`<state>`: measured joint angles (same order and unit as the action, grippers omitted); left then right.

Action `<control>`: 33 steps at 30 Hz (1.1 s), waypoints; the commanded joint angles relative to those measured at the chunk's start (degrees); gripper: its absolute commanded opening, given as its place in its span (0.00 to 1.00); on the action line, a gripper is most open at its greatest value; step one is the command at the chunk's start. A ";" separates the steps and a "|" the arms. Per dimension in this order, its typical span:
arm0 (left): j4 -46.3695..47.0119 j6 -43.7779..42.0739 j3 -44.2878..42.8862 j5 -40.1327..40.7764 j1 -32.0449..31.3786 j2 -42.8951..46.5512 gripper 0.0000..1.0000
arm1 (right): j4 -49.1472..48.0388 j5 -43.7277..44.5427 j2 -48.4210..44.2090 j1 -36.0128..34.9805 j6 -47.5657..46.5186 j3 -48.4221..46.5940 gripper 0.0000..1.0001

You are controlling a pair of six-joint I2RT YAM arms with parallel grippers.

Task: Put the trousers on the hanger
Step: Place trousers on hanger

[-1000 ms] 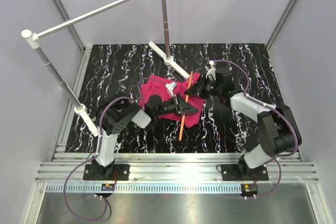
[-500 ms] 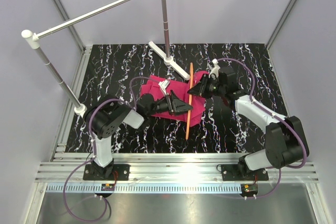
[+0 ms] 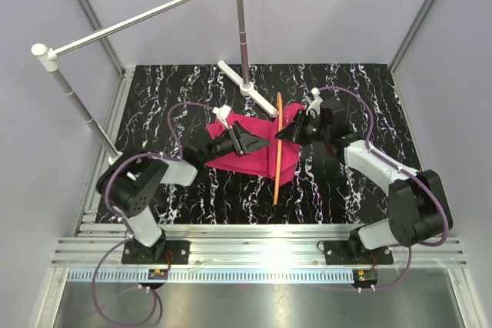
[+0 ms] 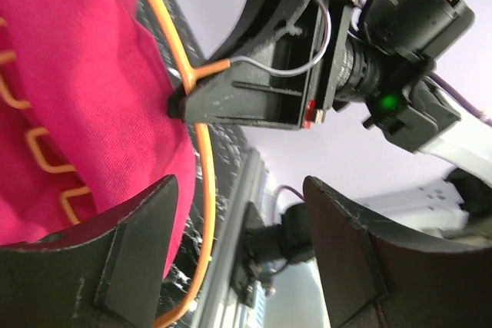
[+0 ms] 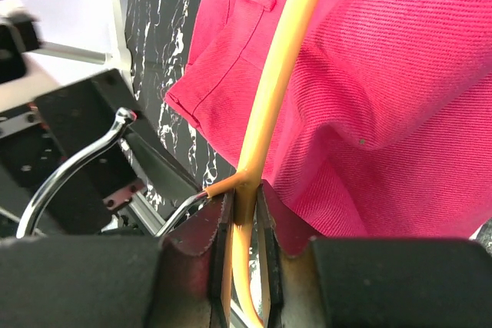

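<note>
The magenta trousers (image 3: pixel 257 151) lie crumpled mid-table, draped through the thin orange hanger (image 3: pixel 277 147), which stands on edge across their right side. My right gripper (image 3: pixel 286 131) is shut on the hanger at the top, where its wire hook joins; the right wrist view shows the orange stem (image 5: pixel 247 213) pinched between the jaws, with the trousers (image 5: pixel 384 105) beyond. My left gripper (image 3: pixel 261 142) is open and empty over the trousers. In the left wrist view the cloth (image 4: pixel 69 97) and the hanger's wavy bar (image 4: pixel 46 163) lie beside the left finger (image 4: pixel 138 259).
A silver rail (image 3: pixel 146 14) with white end caps stands on two posts over the back left; its white foot (image 3: pixel 246 86) sits just behind the trousers. The black marbled table (image 3: pixel 346 190) is ringed by grey walls and an aluminium frame (image 3: pixel 261 250) at the near edge.
My left gripper has drawn back to the upper left across the trousers and now stands open. The hanger has swung more upright and the cloth's left edge has stayed about where it was. The right gripper moved slightly.
</note>
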<state>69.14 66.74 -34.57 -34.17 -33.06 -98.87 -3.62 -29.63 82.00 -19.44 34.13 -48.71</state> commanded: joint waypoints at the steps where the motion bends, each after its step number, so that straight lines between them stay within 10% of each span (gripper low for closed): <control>1: -11.19 -10.74 -1.90 7.00 -0.16 6.05 0.70 | -3.41 0.10 -2.19 0.55 -1.08 -0.33 0.00; 8: -30.81 -18.04 -7.53 13.87 -0.16 7.21 0.71 | -4.20 -0.26 -2.10 0.63 -0.91 -0.07 0.00; 33: -25.99 -13.39 -15.44 12.29 -3.06 -7.12 0.70 | -5.44 -1.31 -1.93 0.72 -0.29 0.72 0.00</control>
<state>39.99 52.97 -47.29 -22.04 -35.81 -104.55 -5.32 -30.72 82.00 -19.31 34.98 -47.86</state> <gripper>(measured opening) 0.703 0.197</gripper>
